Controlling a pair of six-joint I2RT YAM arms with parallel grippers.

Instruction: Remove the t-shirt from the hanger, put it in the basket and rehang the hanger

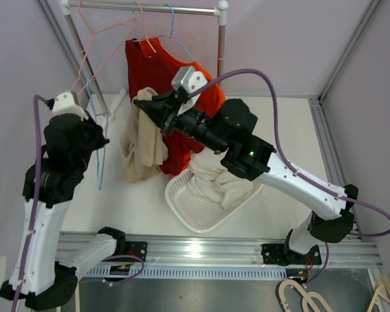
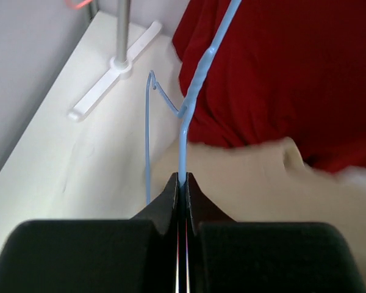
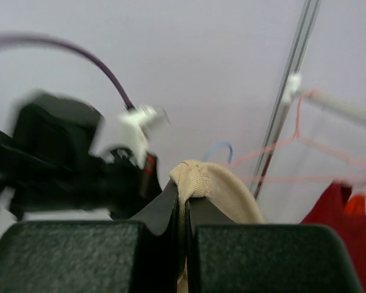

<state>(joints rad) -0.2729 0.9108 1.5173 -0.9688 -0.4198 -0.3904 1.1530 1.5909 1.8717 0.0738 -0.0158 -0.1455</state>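
The beige t-shirt (image 1: 143, 140) hangs bunched from my right gripper (image 1: 148, 104), which is shut on its collar (image 3: 202, 182) above the table. My left gripper (image 1: 99, 140) is shut on the thin wire of a light blue hanger (image 1: 101, 168). In the left wrist view the hanger (image 2: 192, 91) runs up from the closed fingertips (image 2: 182, 180), with the beige shirt (image 2: 262, 177) lying behind it. In the top view the hanger and the shirt hang apart, the hanger to the left.
A red shirt (image 1: 162, 65) hangs on the rack rail (image 1: 175, 9), with a pink hanger (image 1: 104, 32) beside it. A white basket (image 1: 182, 211) holding pale cloth stands under the right arm. The rack's foot (image 2: 119, 67) is on the table at the left.
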